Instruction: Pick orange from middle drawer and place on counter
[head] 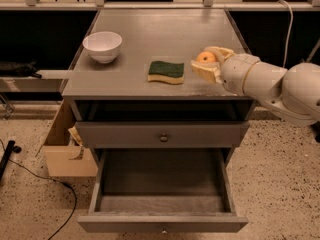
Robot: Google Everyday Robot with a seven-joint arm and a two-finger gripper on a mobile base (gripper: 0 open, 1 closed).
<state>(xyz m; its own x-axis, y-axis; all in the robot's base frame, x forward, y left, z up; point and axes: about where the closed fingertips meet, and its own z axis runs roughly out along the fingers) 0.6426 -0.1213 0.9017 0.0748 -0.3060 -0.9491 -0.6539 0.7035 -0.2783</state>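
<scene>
The gripper (204, 60) sits over the right front part of the counter (160, 34). Its two fingers (204, 71) are pale cream-yellow, broad and wedge-like, with a soft matte look (the upper one curves in a thin arc). Behind them comes a short white barrel-shaped wrist (237, 73), ringed by a thin darker seam. The arm (280, 86) carries on in the same glossy white: smooth, fat, rounded shells that swell into a bulbous joint at the right edge, shaded grey underneath.
</scene>
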